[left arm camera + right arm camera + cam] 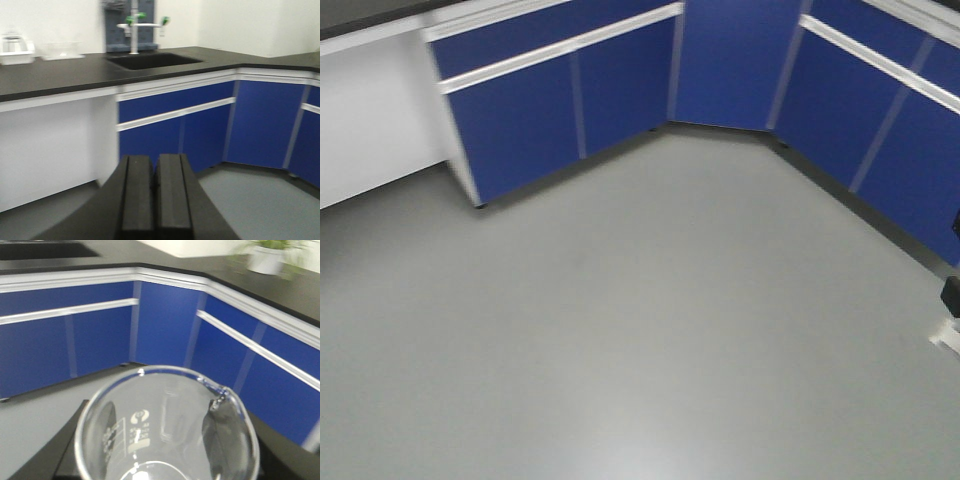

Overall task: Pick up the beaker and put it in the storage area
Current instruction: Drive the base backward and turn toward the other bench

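the left hand [155, 172] sits low in the middle, its two dark padded fingers pressed together (only a thin seam shows), above the grey floor [260, 205] and facing blue cabinets [200, 125] under a black table [60, 75] with a sink [152, 61], a green-handled faucet [134, 30] and blurred white trays [17, 55] at far left.

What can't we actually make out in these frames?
- Right wrist: beaker base cut off by the bottom edge; its markings are too blurred to read.
- Left wrist: tray contents on the counter, blurred and small.
- Front: dark object at the right edge, cut off, unidentifiable.
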Robot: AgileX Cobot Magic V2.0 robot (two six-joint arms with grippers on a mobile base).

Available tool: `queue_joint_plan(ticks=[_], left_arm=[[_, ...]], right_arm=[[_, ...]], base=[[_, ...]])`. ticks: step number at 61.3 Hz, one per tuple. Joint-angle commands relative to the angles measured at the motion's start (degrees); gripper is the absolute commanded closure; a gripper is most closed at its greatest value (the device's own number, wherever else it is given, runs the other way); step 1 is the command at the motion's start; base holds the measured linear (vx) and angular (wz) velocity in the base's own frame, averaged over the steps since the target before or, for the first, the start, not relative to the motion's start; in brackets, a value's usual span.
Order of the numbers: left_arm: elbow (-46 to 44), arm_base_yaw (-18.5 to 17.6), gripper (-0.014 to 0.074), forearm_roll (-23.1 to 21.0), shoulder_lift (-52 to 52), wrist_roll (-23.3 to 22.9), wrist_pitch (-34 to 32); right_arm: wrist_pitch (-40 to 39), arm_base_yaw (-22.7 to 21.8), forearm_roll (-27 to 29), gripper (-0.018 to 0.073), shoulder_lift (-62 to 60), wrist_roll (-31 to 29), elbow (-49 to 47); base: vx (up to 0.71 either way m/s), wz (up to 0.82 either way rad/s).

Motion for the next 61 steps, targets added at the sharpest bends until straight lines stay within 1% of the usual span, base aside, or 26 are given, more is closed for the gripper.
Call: queue_joint_plan(ticks=[1,38,61], left_arm=[[1.3,-0.4,0.0605,-0.3,-1.1,-0.3,-4.8],[1.3,-0.4,0.0605,-0.3,-1.1,-0.3,-4.8],[1.3,-0.4,0.0605,-0.3,-1.1,-0.3,-4.8]], right_arm=[[-5.0,-0.1,-0.3,0.056,0.3,0.0,-1.7],[-5.0,-0.1,-0.3,0.056,0.3,0.0,-1.7],[-5.0,-0.1,-0.3,0.056,0.3,0.0,-1.7]], base=[[-0.03,-0.8],[0.03,-0.78],[0.11,-0.5]])
